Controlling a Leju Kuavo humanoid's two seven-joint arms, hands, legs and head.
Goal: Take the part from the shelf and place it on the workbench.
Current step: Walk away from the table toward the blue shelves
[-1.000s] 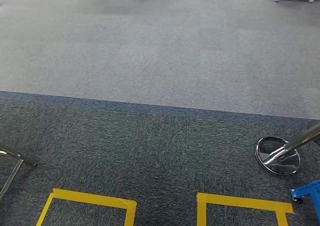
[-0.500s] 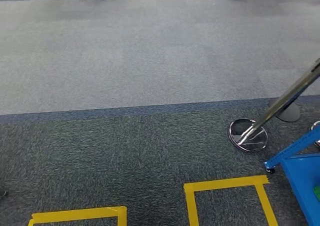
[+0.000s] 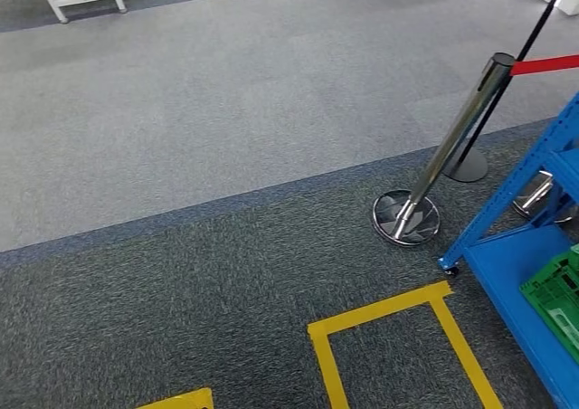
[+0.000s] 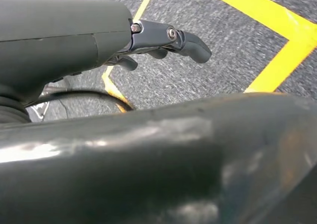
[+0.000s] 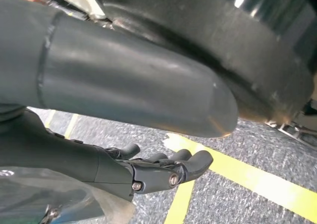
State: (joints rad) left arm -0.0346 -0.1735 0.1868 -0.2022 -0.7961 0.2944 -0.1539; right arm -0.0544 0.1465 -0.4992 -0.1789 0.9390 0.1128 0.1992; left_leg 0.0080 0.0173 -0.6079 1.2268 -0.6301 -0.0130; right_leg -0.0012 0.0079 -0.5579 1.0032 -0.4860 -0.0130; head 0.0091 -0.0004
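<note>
Blue shelf (image 3: pixel 526 273) at right, green crate (image 3: pixel 556 296) on its deck

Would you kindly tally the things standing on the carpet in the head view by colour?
Silver: 2, the stanchion post on its round base and a second shiny base behind the shelf frame.
Blue: 1, the shelf.
Green: 1, the crate on the shelf.
Red: 1, the barrier belt.
Yellow: 3, the taped floor outlines, counting partial ones.
Total in these colours: 8.
</note>
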